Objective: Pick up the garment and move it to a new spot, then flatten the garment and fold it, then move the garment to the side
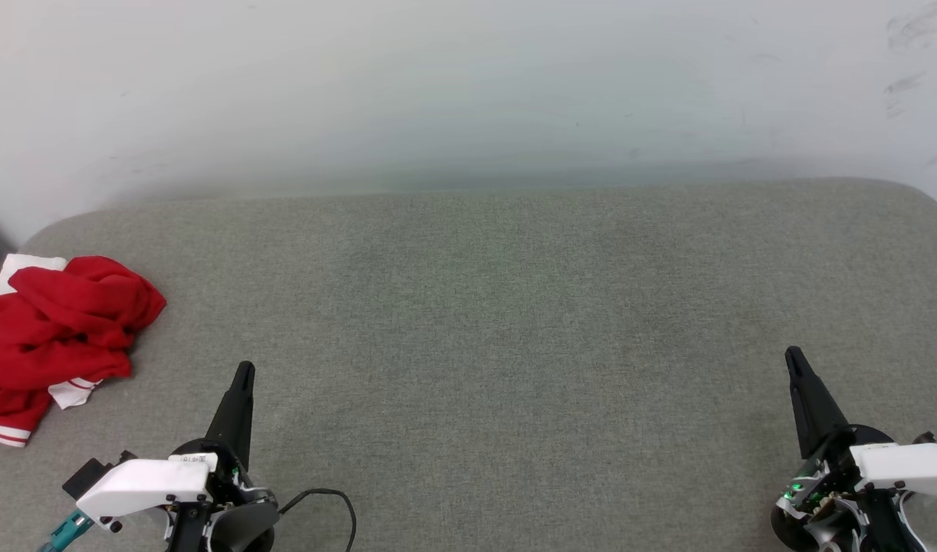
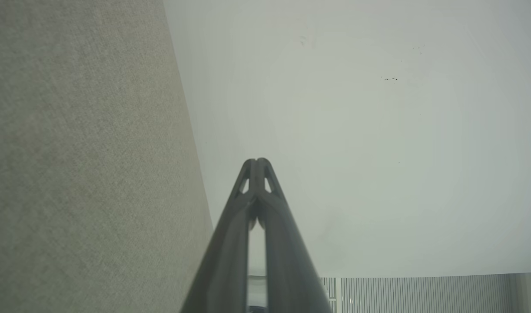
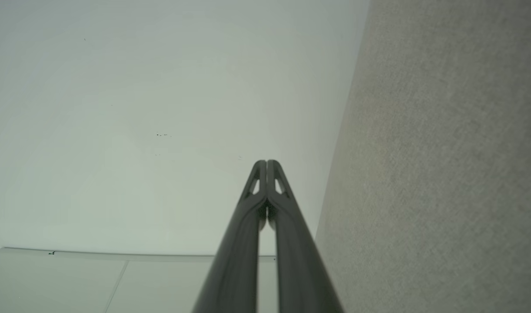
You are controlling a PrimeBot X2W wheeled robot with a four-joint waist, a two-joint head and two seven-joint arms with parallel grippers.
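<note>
The garment (image 1: 58,330) is a bright red shirt with white, red-striped trim, lying crumpled in a heap at the far left edge of the grey padded surface (image 1: 499,322). My left gripper (image 1: 244,369) hovers at the lower left, just right of the heap, shut and empty. Its tips (image 2: 257,161) are pressed together in the left wrist view, aimed at the pale wall. At the lower right, far from the garment, my right gripper (image 1: 793,354) is shut and empty too, its tips (image 3: 266,163) closed in the right wrist view.
A pale wall (image 1: 468,84) rises behind the padded surface. A black cable (image 1: 338,502) loops beside my left wrist. The surface's rounded corners fall away at the far left and far right.
</note>
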